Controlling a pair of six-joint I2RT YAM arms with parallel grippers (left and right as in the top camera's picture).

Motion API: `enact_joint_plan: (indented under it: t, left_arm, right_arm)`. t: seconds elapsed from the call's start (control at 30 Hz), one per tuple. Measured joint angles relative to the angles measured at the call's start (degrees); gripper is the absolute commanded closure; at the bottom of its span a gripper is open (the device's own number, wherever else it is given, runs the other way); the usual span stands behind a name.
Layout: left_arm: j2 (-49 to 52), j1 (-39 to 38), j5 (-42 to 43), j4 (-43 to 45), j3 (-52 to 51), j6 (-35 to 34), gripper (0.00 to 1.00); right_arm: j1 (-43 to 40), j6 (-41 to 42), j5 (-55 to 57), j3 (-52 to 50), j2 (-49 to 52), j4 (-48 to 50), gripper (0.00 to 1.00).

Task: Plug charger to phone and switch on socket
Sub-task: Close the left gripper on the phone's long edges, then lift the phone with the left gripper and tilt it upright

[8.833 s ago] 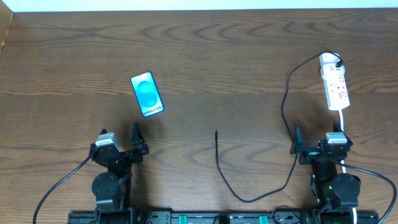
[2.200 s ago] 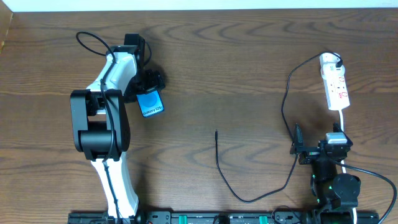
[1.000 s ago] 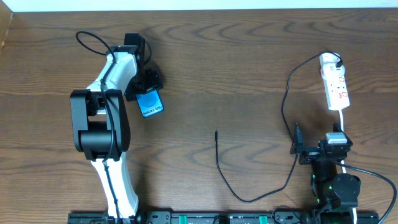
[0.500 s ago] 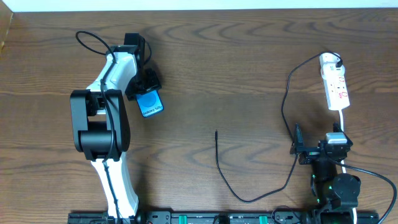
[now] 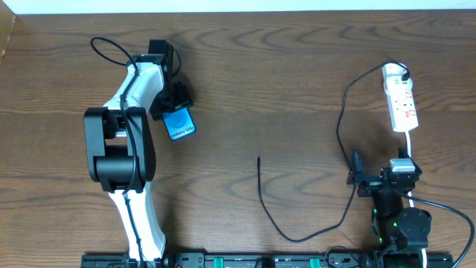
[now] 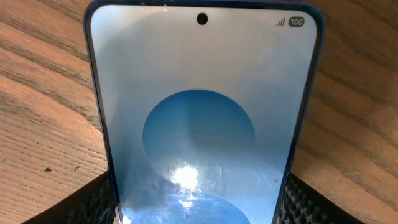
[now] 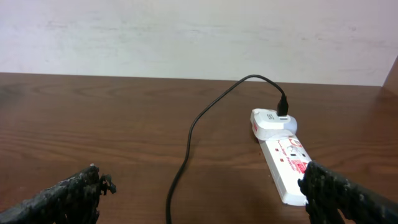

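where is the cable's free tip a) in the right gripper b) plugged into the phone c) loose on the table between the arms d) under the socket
c: the cable tip lies loose on the table, well apart from the phone and the socket

A dark brown wooden bench [image 5: 297, 74] fills nearly the whole overhead view, its grain running across the frame in long wavy bands and loops. A thin white strip [image 5: 223, 6] runs along the top edge of that view. In the upper left corner a tan, board-like edge [image 5: 5, 37] shows; what it is cannot be told. In the right wrist view the bench ends at a plain off-white wall [image 7: 186, 31], faintly mottled, across the top of the frame. Soft, even light gives the wood a pale sheen. Close up in the left wrist view the grain looks lighter and ridged, with small dark specks [image 6: 46, 169] at lower left.
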Motion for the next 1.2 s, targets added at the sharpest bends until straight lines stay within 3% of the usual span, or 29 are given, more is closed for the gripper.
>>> enact_joint_plan:
  t: [1.2]
  left_arm:
    - [-3.98,0.00,0.02,-2.69,0.17,0.00,0.93]
  right_arm:
    - [0.00,0.00,0.00,0.00,0.00,0.00,0.01]
